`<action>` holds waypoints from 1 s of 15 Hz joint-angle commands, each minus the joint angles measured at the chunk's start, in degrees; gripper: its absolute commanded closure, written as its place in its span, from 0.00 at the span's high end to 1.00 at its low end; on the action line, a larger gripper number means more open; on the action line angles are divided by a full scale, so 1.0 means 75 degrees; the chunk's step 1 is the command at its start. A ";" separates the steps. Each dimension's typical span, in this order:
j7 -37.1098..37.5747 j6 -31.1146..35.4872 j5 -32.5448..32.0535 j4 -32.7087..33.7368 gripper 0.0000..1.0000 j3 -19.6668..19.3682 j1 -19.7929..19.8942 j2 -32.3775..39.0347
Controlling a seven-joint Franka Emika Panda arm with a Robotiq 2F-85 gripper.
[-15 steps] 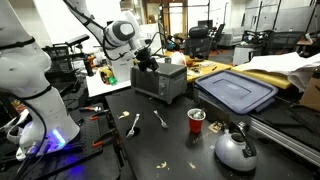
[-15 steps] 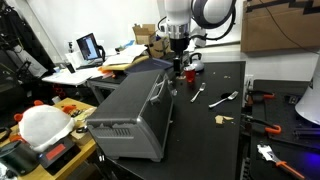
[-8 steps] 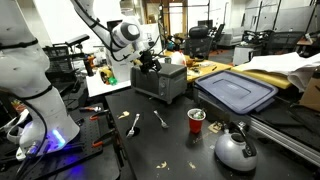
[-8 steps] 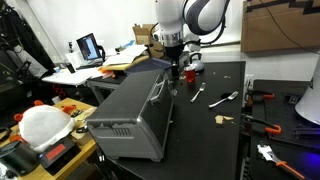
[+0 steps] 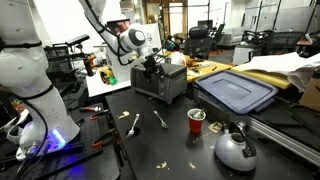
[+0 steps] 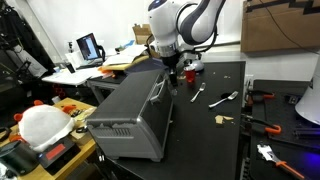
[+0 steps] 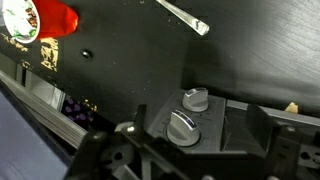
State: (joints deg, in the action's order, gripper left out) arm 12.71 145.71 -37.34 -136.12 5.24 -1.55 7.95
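A grey toaster oven (image 5: 160, 80) stands on the black table (image 5: 170, 145) and shows in both exterior views (image 6: 130, 110). My gripper (image 5: 150, 63) hangs over its control end, also in the exterior view from the oven's other end (image 6: 172, 76). In the wrist view the gripper (image 7: 200, 122) is open, with one finger on each side of the panel's two silver knobs. The nearer knob (image 7: 181, 124) lies between the fingers and the farther knob (image 7: 196, 97) lies just beyond. The fingers touch nothing that I can see.
A red cup (image 5: 196, 120) (image 7: 45, 20) stands near the oven. A spoon (image 5: 134, 124), a fork (image 5: 160, 119), a grey kettle (image 5: 235, 148) and a blue bin lid (image 5: 237, 90) lie around. Crumbs (image 6: 222, 119) lie on the table.
The arm has swung and come down closer over the oven's control end. Nothing else has moved.
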 commanded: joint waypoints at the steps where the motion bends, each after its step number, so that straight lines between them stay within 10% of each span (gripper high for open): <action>1: 0.0175 -0.0385 -0.0109 0.0304 1.00 -0.0234 -0.0367 0.0186; 15: 0.0058 -0.0083 -0.0007 0.0072 1.00 -0.0276 -0.0419 0.0139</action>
State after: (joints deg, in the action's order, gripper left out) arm 12.71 145.27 -37.19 -135.29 4.39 -3.18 9.41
